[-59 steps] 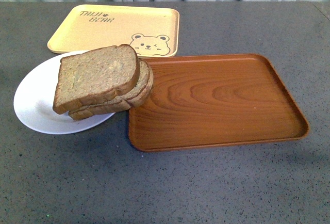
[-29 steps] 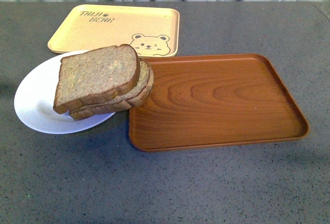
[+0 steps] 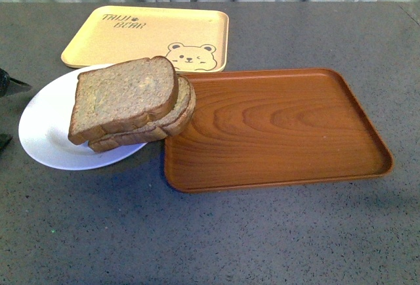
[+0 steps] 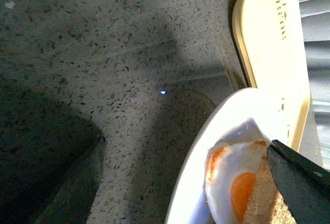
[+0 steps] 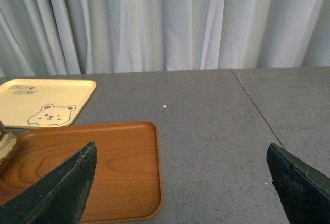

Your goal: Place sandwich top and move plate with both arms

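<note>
The thick brown wholemeal top slice (image 3: 123,96) already caps the stack on the round white plate (image 3: 41,124), left of centre in the front view, just beside the brown wood-grain tray (image 3: 275,127). The left tool (image 4: 184,144) gapes just short of the plate's rim, likely readying a grip. The right tool (image 5: 180,146) hangs spread and empty. The yellow bear-print tray (image 3: 144,32) reads "BEAR"; the word above it is unclear.

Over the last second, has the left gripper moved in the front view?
Yes. The left gripper has come in from the picture's left edge, toward the white plate, which sits where it was.
</note>
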